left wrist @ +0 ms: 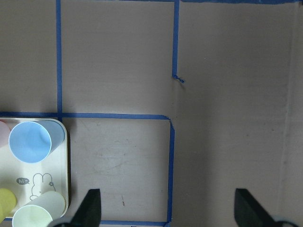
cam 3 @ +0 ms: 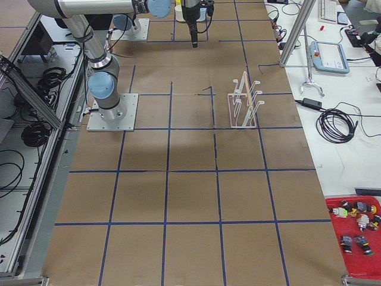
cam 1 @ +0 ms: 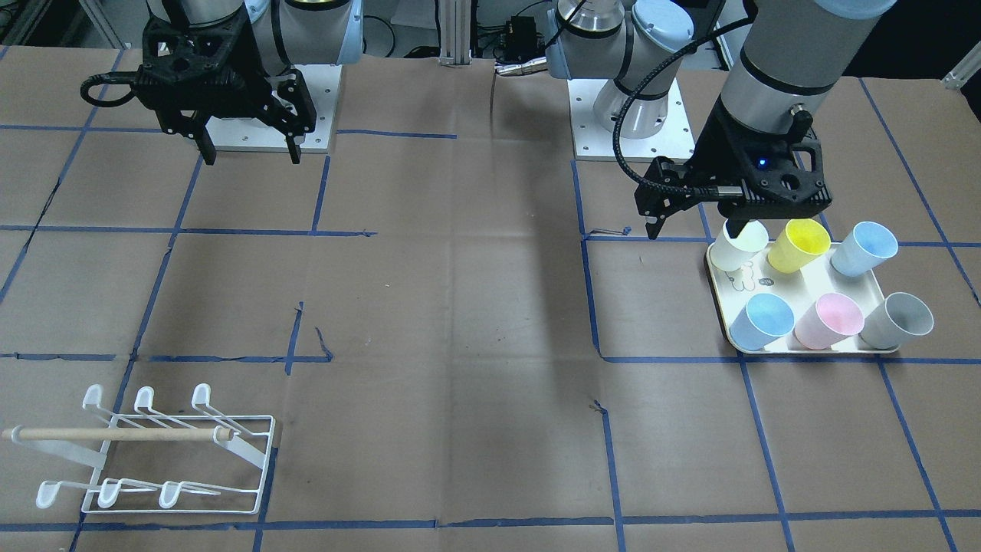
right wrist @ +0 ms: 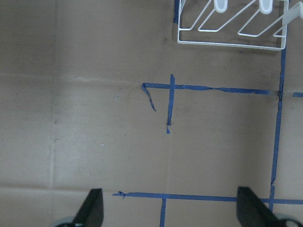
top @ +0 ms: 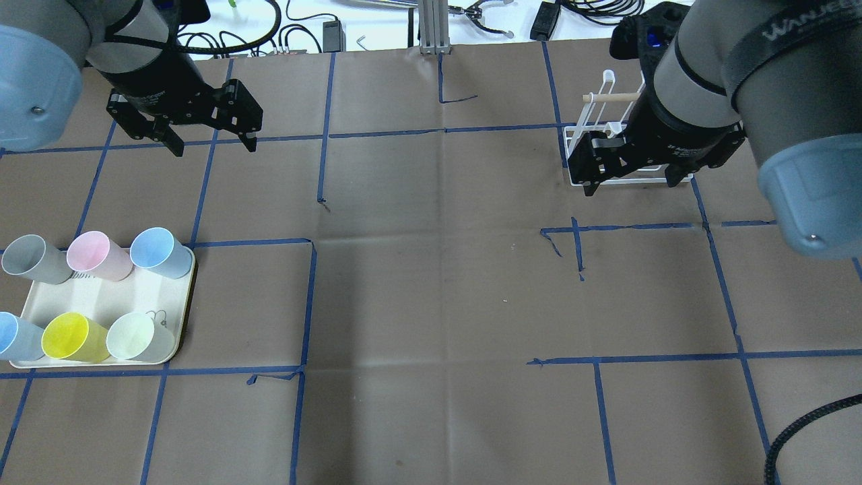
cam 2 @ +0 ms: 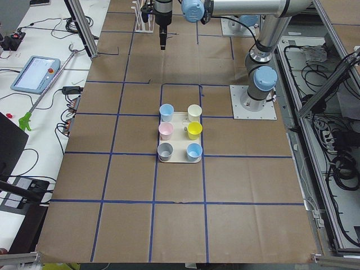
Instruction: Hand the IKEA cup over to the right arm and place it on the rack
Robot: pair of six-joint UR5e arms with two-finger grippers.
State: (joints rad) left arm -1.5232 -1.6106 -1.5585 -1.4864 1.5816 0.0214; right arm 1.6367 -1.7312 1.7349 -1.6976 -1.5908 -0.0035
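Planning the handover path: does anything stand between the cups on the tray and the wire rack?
Nothing visible does. Between the cups on the tray and the rack lies only taped brown paper. The left gripper and right gripper hang open above it, empty.

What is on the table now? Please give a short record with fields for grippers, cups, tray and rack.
left gripper: open, empty, above the table beside the tray
right gripper: open, empty, above the table near the rack
tray: cream, on the robot's left side, holds all six
cups: grey cup, pink cup, blue cup; second blue cup, yellow cup, whitish cup; all open side up
rack: white wire, dowel across it, no cup on it
progress: no cup picked up yet
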